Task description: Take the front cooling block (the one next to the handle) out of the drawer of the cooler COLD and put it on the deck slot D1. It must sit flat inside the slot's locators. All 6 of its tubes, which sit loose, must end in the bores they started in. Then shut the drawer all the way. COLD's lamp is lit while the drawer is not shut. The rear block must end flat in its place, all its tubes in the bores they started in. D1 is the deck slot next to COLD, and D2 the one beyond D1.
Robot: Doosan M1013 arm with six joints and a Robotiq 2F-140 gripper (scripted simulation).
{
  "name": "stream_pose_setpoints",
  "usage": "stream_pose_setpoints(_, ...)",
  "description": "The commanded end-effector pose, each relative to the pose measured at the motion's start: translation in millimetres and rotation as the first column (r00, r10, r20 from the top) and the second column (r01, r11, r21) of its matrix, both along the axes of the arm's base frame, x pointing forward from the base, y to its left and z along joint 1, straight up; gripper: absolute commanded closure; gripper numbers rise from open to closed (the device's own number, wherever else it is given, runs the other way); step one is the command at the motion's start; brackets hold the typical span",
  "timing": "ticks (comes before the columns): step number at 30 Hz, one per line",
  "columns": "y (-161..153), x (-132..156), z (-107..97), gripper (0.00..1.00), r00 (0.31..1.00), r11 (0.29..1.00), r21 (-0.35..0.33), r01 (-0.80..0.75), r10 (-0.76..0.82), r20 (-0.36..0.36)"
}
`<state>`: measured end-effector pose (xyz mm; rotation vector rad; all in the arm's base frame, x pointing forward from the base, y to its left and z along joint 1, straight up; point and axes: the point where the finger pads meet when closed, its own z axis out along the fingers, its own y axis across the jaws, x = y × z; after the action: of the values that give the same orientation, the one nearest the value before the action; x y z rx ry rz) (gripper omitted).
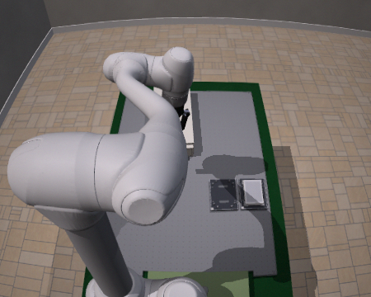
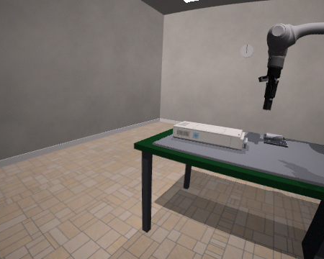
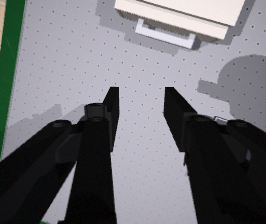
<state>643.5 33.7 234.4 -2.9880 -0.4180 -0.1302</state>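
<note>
We see the cooler's drawer [image 3: 176, 26] looking shut, its contents hidden, its long axis running from the handle [image 3: 165, 39]. Our gripper [image 1: 185, 120] [image 2: 267, 109] [image 3: 141, 101] has its fingers apart, holding nothing.

Arm: one, the pale one [image 1: 152, 111] [image 2: 313, 29], reaching in from the upper right of the exterior frame.
Gripper: one, black [image 2: 271, 88] [image 3: 142, 90], at the right of that same frame.
Gripper fingers: two, there they are in the wrist frame, one left of the middle, one right.
Cooler: one, white [image 1: 188, 132] [image 2: 209, 135] [image 3: 184, 12], low and right of centre in the exterior frame.
Handle: one [image 3: 165, 38], top middle of the wrist frame.
Deck slots: two, side by side at the right of the top frame, a dark one [image 1: 223, 195] and one with a pale piece [image 1: 253, 193].
Pale pieces on slots: just the one.
Wall clock: one [image 2: 247, 50], upper right of the exterior frame.
Table: one, green-edged [image 1: 272, 165] [image 2: 205, 163] [image 3: 10, 65].
</note>
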Motion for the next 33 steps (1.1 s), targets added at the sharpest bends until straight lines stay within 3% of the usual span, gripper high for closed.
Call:
stream_pose_setpoints(1,-6.2,-14.9,0.4,0.65,1.000,1.000,-0.009,0.025,-0.025,-0.006)
stream_pose_setpoints(33,-44.1,-119.8,-9.1,0.65,0.968,0.966,-0.095,0.240,-0.246,-0.059)
